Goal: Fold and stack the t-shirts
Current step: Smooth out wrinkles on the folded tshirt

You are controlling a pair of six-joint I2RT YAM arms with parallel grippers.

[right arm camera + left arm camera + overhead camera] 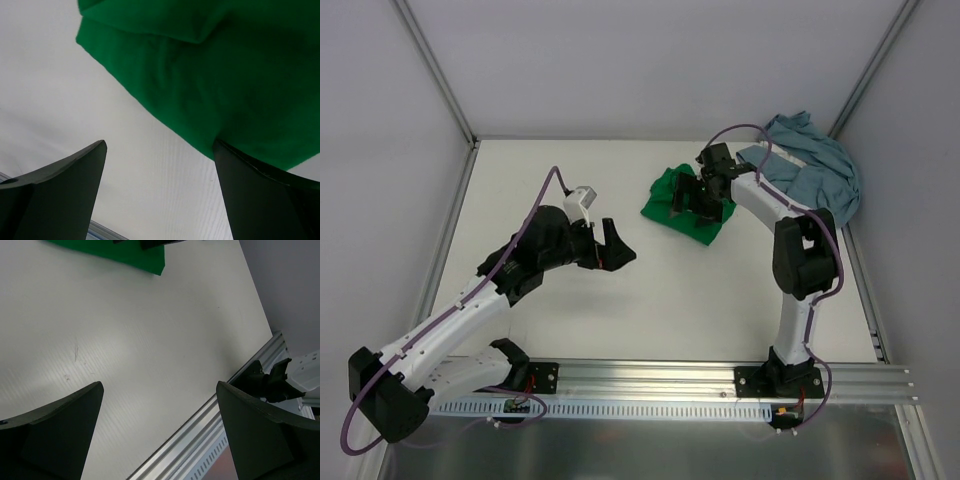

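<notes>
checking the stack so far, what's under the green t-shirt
Only the white table shows around the green t-shirt; the blue-grey t-shirt lies apart at the far right. What the green folds cover cannot be seen.

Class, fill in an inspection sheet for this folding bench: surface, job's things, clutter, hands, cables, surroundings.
Surface: white table, a few faint scuffs.
Job's things: green shirt bunched mid-table; blue shirt heaped in the far right corner; not stacked.
Clutter: nothing seen.
Hands: left hand open over bare table; right hand open at the green shirt, not gripping it.
Cables: a purple cable loops along each arm.
Surroundings: grey walls; metal rail at the near edge.
</notes>
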